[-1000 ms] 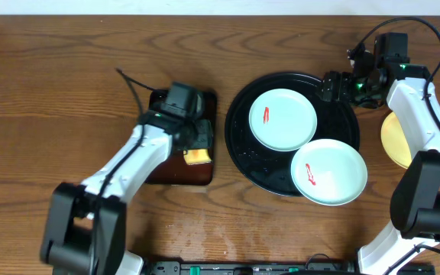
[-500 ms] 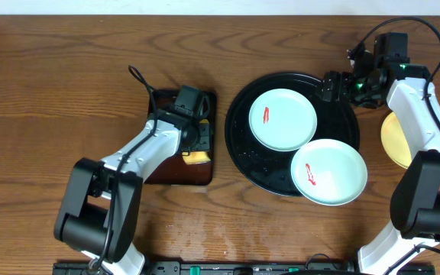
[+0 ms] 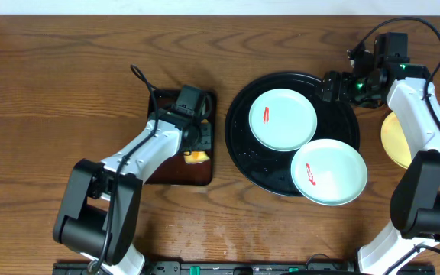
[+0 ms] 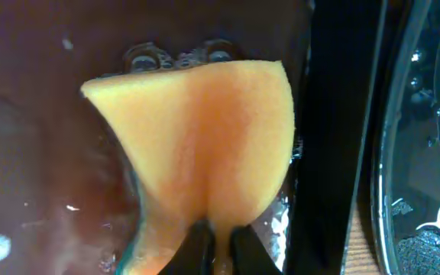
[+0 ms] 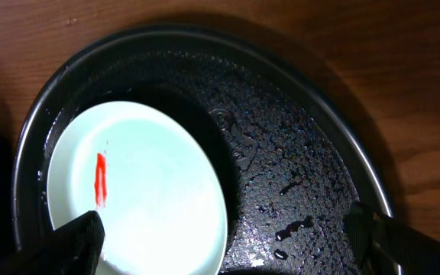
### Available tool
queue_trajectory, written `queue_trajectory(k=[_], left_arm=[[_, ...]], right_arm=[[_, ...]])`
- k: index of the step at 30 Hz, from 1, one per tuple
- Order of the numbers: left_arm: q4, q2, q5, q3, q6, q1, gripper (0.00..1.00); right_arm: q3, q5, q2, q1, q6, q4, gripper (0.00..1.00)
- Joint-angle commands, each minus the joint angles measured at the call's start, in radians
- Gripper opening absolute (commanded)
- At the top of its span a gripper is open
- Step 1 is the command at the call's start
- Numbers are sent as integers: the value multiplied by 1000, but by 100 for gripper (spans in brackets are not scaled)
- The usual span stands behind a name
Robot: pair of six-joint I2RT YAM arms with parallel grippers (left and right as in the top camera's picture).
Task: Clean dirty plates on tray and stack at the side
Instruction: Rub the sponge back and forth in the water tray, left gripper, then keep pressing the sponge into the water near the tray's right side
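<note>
While the left gripper [image 4: 218, 237] stood over the rectangular brown tray [image 3: 176, 172], its jaws were pressed together on the middle of one orange sponge [image 4: 205, 145], pinching it into a fold; no plate lay near those jaws, and the black tray's rim only showed at the right edge of the left wrist view.

The right gripper [image 5: 224, 229] hung over the far right part of the round black tray [image 5: 296, 176] with its jaws spread wide; the far plate [image 5: 151, 191] lay below them, reaching from the left finger across to about the middle of the gap, with bare wet tray under the rest; I could not tell any contact.

Counted from overhead: three plates, two trays, one sponge, two arms; two pale mint plates were on the black tray, and one pale yellow plate [image 3: 392, 141] lay on the wooden table [image 3: 52, 76] just right of it, partly hidden behind the right arm.

The far plate sat flat and face up inside the tray; the near plate [image 3: 328, 172] overlapped its near edge and overhung the tray's near right rim; whether it tilted I could not tell.

Being round, the plates had no long axis; each mint one bore one short red smear [image 3: 266, 114] on its left part, running roughly far-to-near.
</note>
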Motion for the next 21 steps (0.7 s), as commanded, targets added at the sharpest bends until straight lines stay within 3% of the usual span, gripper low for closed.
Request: queue_trajectory(k=[1, 8, 21], left_arm=[[-16, -32, -56, -2, 6, 34, 7], [-41, -107, -24, -2, 6, 84, 7], [-69, -158, 391, -2, 3, 220, 7]], right_arm=[[18, -4, -21, 4, -2, 0, 99], [18, -4, -21, 4, -2, 0, 99], [18, -4, -21, 4, -2, 0, 99]])
